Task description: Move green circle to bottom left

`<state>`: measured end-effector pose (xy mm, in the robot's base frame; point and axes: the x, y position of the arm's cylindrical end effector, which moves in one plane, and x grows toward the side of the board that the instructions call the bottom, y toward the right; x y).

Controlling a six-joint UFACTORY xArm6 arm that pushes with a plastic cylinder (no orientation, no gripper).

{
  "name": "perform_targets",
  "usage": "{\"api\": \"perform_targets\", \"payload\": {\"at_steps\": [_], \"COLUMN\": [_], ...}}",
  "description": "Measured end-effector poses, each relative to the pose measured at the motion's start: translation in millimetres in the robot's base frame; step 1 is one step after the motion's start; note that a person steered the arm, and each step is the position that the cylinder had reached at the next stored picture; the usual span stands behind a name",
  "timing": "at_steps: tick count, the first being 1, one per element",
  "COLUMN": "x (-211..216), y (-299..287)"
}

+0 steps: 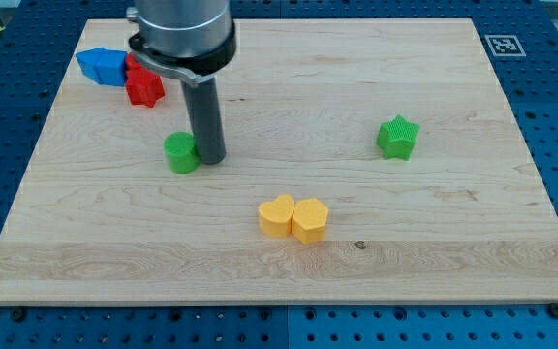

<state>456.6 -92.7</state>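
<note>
Touching the green circle [180, 152] from the view's right, my tip [210, 158]

Bright, even overhead light, soft short shadows under the blocks, sharp focus, no glare

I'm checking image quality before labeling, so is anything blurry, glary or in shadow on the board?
Camera view: sharp and evenly lit, no strong glare on the wooden board; only soft shadows, under the two yellow blocks and beside my tip, which sits against the green circle on its right in the view.
</note>
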Motion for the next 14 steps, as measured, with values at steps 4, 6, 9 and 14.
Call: {"api": "perform_targets", "payload": {"at_steps": [4, 6, 9, 14], "x": [-37, -60, -36, -70], "y": [-8, -35, -87, -132]}}
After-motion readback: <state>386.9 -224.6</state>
